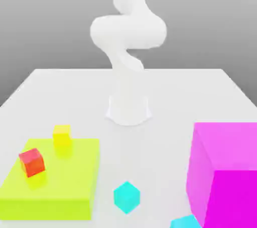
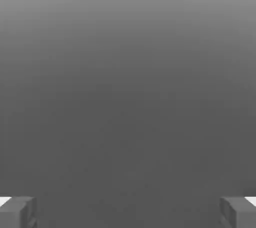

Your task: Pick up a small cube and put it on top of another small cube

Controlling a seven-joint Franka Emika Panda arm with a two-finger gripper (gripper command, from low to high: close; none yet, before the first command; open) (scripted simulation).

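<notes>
White two-finger gripper point(image 2: 128, 213) wide, nothing between its fingers, presumably kept ready for a pick. Small cyan cube point(image 1: 127, 197) sits on pale table point(image 1: 155, 147), probably as a stacking candidate.

Magenta block point(image 1: 233, 192), partly cut off.

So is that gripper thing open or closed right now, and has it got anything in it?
The gripper: open, its two fingers wide apart, holding nothing.
</notes>
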